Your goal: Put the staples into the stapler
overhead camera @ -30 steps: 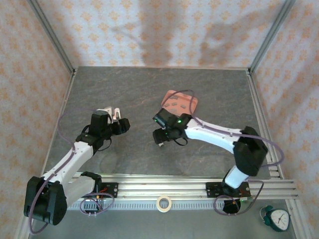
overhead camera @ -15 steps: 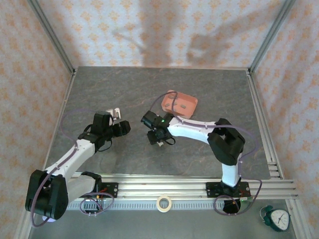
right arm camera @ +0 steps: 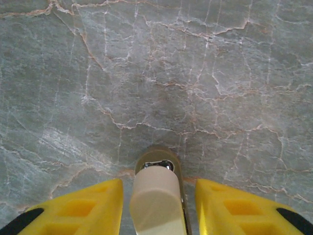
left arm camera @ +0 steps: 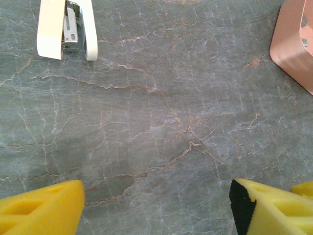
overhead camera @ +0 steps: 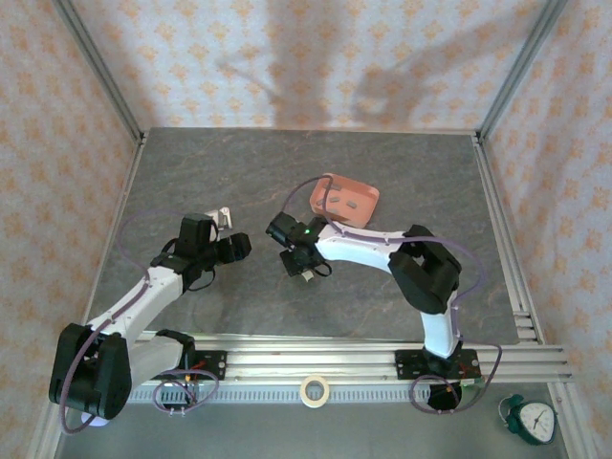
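Observation:
A small cream-white stapler (right arm camera: 155, 198) with a metal insert lies between the yellow fingers of my right gripper (right arm camera: 157, 196). A narrow gap shows on each side, so the gripper is open around it. From above it is a pale speck (overhead camera: 305, 275) under the right gripper (overhead camera: 300, 260). A second cream-white stapler (left arm camera: 66, 28) lies with its metal showing, ahead and left of my left gripper (left arm camera: 156, 196), which is open over bare table. That stapler (overhead camera: 222, 216) sits just beyond the left gripper (overhead camera: 229, 241). Dark staples (overhead camera: 353, 204) lie in the pink tray (overhead camera: 368, 191).
The pink tray's corner (left arm camera: 293, 49) shows at the right edge of the left wrist view. The table (overhead camera: 239, 172) is grey marble inside a metal frame. A tape roll (overhead camera: 314, 389) and a clock (overhead camera: 532, 419) lie in front of the rail.
My right arm has swung left, away from the tray, and folded its elbow in; its gripper now sits over the small stapler. The left arm has barely moved.

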`<action>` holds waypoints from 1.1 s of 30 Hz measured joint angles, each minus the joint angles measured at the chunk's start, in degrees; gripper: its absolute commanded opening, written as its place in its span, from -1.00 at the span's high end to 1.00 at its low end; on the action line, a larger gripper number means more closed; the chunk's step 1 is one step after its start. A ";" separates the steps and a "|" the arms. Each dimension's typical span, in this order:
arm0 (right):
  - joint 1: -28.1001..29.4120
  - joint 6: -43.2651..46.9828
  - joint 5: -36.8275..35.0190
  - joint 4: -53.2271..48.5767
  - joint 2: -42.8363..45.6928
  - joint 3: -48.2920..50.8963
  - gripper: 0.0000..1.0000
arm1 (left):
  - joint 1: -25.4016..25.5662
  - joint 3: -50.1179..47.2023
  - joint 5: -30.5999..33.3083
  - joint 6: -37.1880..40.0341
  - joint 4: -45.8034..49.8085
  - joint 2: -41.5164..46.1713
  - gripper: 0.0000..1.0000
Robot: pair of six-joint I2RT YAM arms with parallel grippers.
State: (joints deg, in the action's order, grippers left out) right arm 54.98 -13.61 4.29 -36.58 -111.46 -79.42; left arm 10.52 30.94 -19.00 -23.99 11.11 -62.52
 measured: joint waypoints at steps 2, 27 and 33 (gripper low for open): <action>0.00 0.35 -0.02 0.22 -0.48 0.00 0.28 | 0.00 0.00 -0.11 0.02 0.00 0.00 -0.59; -6.25 32.79 10.62 16.15 35.47 23.87 0.80 | 13.81 -9.57 -16.79 15.69 -30.21 6.91 -0.09; -10.19 45.68 22.27 15.10 40.65 25.00 0.85 | 20.70 -9.11 -21.57 29.59 -30.77 4.26 -0.07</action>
State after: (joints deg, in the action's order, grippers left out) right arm 44.80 32.08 26.57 -21.47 -70.81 -54.41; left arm 31.22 21.82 -40.58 5.61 -19.66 -58.26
